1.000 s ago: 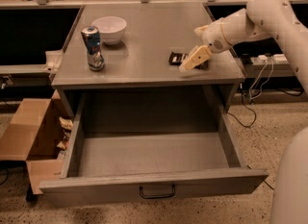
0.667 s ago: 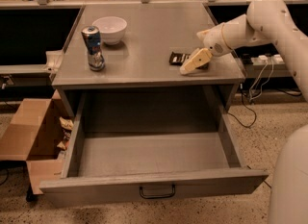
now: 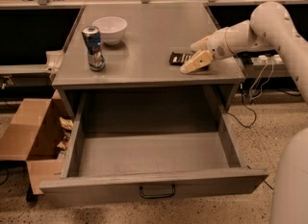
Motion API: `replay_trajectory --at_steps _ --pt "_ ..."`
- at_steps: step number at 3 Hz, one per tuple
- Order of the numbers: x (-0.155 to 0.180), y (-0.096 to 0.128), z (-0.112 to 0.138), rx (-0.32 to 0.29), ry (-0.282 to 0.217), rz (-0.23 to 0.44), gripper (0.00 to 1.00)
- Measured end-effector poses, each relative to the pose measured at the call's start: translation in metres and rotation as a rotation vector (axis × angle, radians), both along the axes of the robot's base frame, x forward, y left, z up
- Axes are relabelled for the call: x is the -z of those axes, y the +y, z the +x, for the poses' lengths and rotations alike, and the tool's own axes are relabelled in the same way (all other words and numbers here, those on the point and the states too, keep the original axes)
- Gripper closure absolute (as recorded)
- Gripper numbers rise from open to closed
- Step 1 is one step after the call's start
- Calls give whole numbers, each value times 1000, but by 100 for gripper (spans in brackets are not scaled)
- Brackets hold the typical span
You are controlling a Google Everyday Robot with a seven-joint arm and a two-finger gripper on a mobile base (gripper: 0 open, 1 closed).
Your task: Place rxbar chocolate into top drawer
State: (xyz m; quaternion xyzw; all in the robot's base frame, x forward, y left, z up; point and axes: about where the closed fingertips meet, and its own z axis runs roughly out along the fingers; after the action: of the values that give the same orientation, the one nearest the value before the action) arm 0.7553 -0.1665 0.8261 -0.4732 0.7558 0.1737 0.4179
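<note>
The rxbar chocolate (image 3: 178, 57) lies flat on the grey table top, near its right front corner. It is a dark wrapper with pale lettering. My gripper (image 3: 189, 56) is at the bar's right end, low over the table. Its pale fingers (image 3: 195, 64) are spread apart, one in front of the bar and one behind it. The bar's right end is hidden by the gripper. The top drawer (image 3: 154, 187) is pulled fully out below the table. It is wide, grey and has nothing in it, with a dark handle (image 3: 157, 192) on its front panel.
A blue-and-silver can (image 3: 93, 48) stands at the table's left front, with a white bowl (image 3: 109, 29) behind it. A brown cardboard box (image 3: 30, 136) sits on the floor at the drawer's left. Cables (image 3: 255, 81) hang at the right.
The gripper has shifted very slightly down and right at the bar's end. The bar, the can, the bowl and the drawer have not moved.
</note>
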Motion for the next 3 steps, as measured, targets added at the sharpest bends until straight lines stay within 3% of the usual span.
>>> replay_trajectory --at_steps 2,3 --pt "-5 -3 -3 2 -2 17 83" --pt "-6 -3 -7 -5 -6 36 100"
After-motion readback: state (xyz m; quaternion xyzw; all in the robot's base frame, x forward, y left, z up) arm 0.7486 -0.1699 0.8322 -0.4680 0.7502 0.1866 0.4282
